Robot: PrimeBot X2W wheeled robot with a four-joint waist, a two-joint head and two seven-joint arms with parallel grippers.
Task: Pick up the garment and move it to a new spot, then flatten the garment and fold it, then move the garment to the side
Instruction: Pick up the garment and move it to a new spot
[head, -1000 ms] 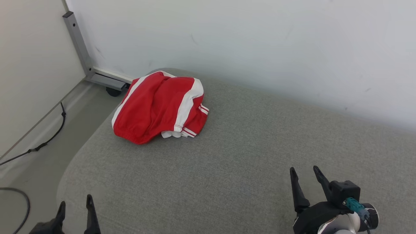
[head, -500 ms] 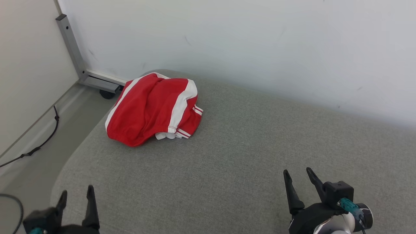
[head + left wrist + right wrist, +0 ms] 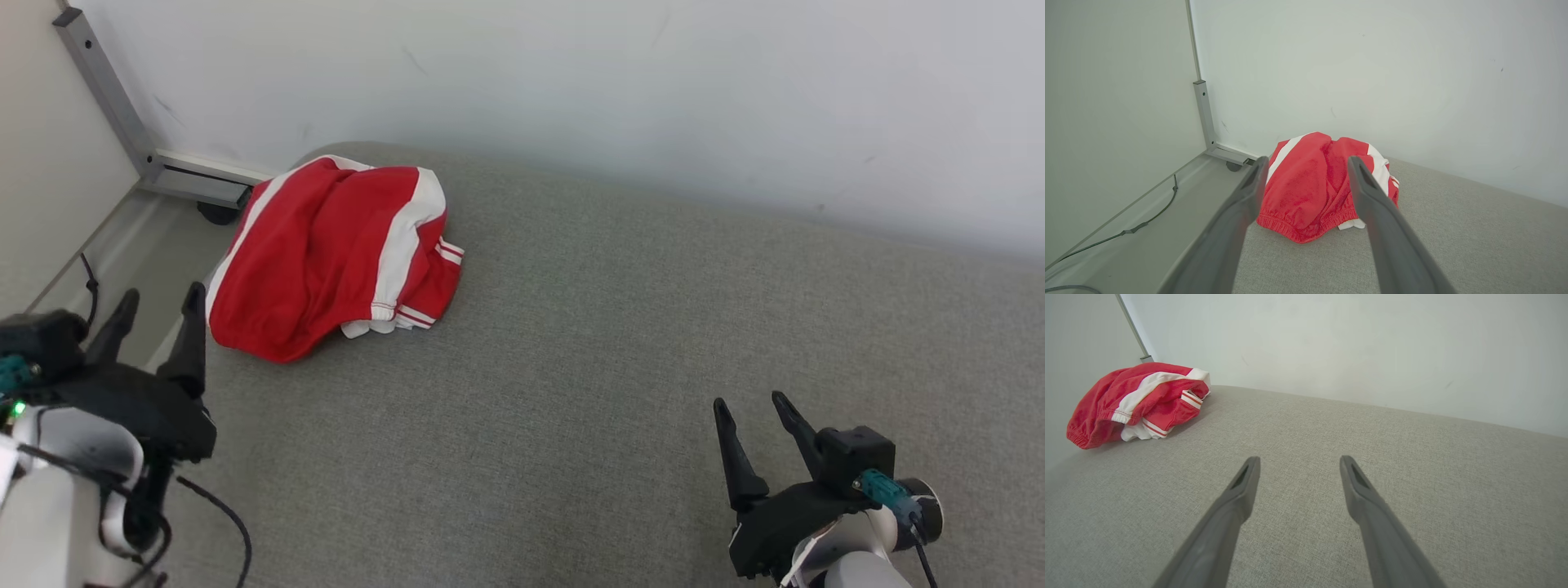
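On grey cushion [image 3: 571, 367]: crumpled red garment [image 3: 326, 253]; left gripper [image 3: 163, 290] near it, right gripper [image 3: 748, 398] well apart, both wide, empty

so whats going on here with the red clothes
A two-armed robot is setting up to pick up a crumpled red and white garment lying near the far left corner of a grey padded surface. Its left tool is open and lined up on the garment, close but not gripping it. The right tool is open too, over bare surface off to the right. Nothing is lifted yet.
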